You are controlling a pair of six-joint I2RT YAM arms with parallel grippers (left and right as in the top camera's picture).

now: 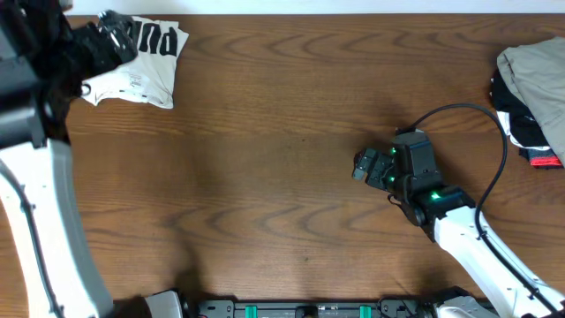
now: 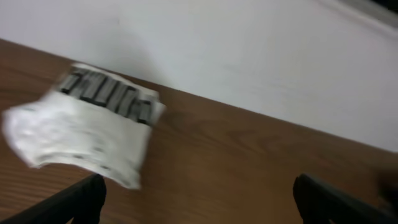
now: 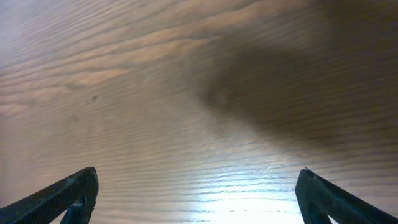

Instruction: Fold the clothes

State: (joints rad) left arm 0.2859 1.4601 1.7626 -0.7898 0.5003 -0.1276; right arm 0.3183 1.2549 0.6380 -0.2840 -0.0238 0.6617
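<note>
Shirt sits at the surface's far-left corner: compact white bundle, thin wrinkly cotton, black lettering up, long axis along the far edge. Your L fingers hang spread wide by its left end, pinching nothing; in wrist cam it's ahead and left. R fingers spread too, empty, mid-surface, well apart. L pair's much nearer. Looks folded, I'd say. Other heap: right edge.
</note>
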